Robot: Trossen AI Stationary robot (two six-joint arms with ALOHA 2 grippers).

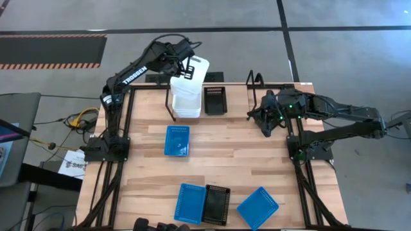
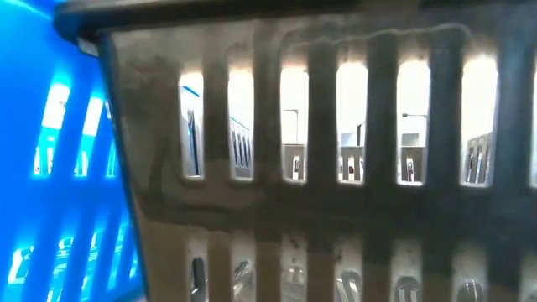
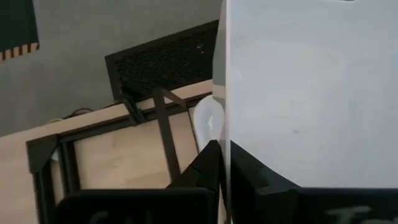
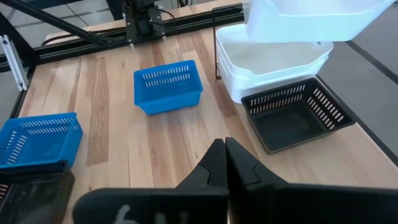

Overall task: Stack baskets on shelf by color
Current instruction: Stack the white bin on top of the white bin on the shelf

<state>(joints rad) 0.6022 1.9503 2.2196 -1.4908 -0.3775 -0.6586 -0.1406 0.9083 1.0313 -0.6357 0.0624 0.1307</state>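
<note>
High view: left gripper (image 1: 191,69) at far edge of table (image 1: 257,154), clamped on tilted white basket (image 1: 198,69) held above stack of white baskets (image 1: 185,102) on the shelf (image 1: 172,102). Black basket (image 1: 215,99) just right of the stack. Right gripper (image 1: 264,122) closed, empty, at far right. Blue basket (image 1: 178,140) mid-table; two more blue ones (image 1: 190,203) (image 1: 258,207) and a black one (image 1: 217,204) along near edge.

Low view: filled by slotted black basket wall (image 2: 336,168), blue basket (image 2: 59,184) to its left.

Left wrist view: fingers (image 3: 208,168) pinched on white basket wall (image 3: 311,93).

Right wrist view: fingers (image 4: 214,165) together, nothing between; held white basket (image 4: 311,18) hovering over white stack (image 4: 273,62), black basket (image 4: 298,115) touching it.
</note>
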